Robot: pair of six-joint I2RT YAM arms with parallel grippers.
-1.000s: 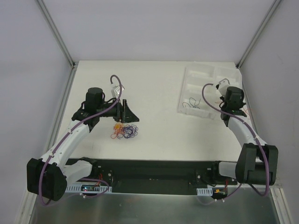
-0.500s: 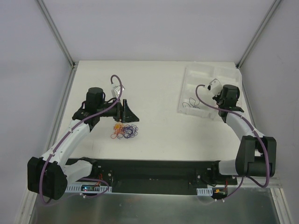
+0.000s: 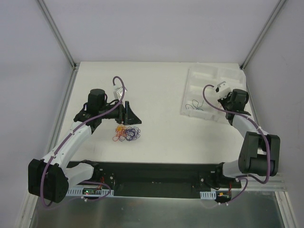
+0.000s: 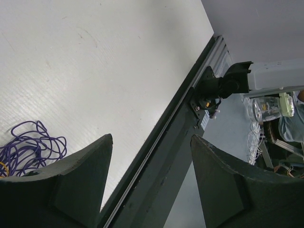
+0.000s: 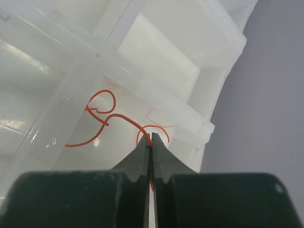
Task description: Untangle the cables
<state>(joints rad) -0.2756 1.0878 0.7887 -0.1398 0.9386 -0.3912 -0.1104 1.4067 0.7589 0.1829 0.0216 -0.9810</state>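
Well left of the white tray, nearer the arm bases, the knot of cables lies on the table. Just beyond it the left gripper hangs with jaws spread wide, holding nothing. Over the tray's right side the right gripper pinches an orange wire that curls over a compartment; a dark strand lies in the tray's left side.

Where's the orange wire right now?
Right wrist view: the orange wire is pinched in the shut right pincer, over a compartment of the white tray on the table's right side.
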